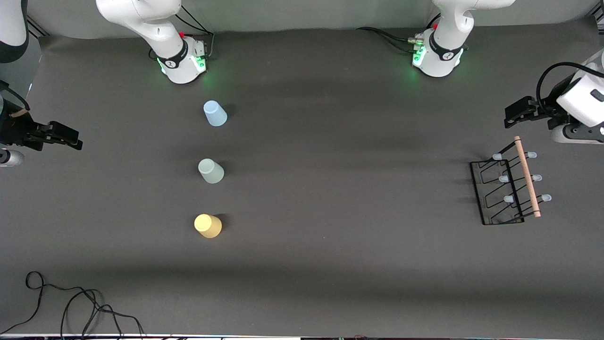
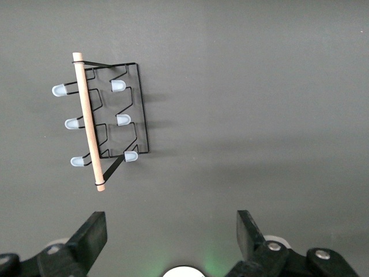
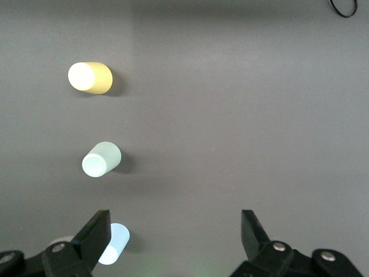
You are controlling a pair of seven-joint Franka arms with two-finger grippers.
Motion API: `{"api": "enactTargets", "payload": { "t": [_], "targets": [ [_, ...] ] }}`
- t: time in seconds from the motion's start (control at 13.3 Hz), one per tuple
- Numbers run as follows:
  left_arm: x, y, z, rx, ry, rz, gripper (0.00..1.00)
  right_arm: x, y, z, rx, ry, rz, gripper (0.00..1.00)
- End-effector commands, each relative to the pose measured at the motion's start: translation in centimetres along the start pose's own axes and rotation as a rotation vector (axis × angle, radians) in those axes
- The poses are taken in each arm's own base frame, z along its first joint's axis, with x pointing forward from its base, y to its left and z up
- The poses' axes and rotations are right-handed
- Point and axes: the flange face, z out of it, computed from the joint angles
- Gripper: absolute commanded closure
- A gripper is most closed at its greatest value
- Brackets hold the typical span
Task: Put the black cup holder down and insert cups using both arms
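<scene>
dark grey table (image 1: 330, 264), two white arms with bases along the top edge of the front view. black cup holder (image 1: 507, 189) standing upright on its rectangular wire base toward the left arm's end of the table; light wooden rod handle (image 1: 527, 176) on top, six pale-capped prongs sticking out to either side of it, three a side, all bare. left gripper (image 1: 512, 114) hanging in the air at that same end, just off the rack's end nearer the bases, not touching it; in the left wrist view the same rack (image 2: 109, 124) seen well clear of the left gripper (image 2: 172, 236), fingers spread wide, nothing held between them. three cups in a line toward the right arm's end, each resting mouth-down, spaced apart, none touching: pale blue cup (image 1: 215, 113) closest to the right arm's base, pale green cup (image 1: 211, 170) in the middle, yellow cup (image 1: 208, 225) nearest the front camera. right gripper (image 1: 71, 138) up in the air over the table's edge at the right arm's end, well apart from the line of cups. right wrist view: right gripper (image 3: 176, 236) wide open and empty, pale blue cup (image 3: 114, 243) showing just beside one finger, pale green cup (image 3: 101, 159) and yellow cup (image 3: 90, 77) farther out. loose black cable (image 1: 71, 302) lying on the table near the front camera at the right arm's end.
</scene>
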Motion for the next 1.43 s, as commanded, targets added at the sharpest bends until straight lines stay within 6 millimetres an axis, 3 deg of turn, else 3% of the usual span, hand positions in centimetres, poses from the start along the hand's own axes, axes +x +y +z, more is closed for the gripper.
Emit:
{"api": "enactTargets", "payload": {
  "t": [0.0,0.6,0.9,0.97,1.35],
  "targets": [
    [0.9,0.0,0.3,0.016,0.0,0.004,0.0,-0.6,0.1,-0.6,-0.01,0.005,0.007,0.0],
    [1.9,-0.1,0.3,0.019,-0.004,0.002,0.0,-0.5,-0.1,-0.5,-0.01,0.003,0.004,0.0],
    [1.2,-2.4,0.8,0.063,-0.036,0.034,0.0,-0.5,-0.1,-0.5,-0.01,0.003,0.004,0.0],
    [1.2,-3.7,1.1,0.07,-0.036,0.053,0.0,-0.5,0.1,-0.5,-0.01,0.003,0.007,0.0],
    [0.4,-13.9,3.6,0.034,-0.027,0.062,0.0,-0.5,0.1,-0.4,-0.01,0.002,0.007,0.0]
  ]
}}
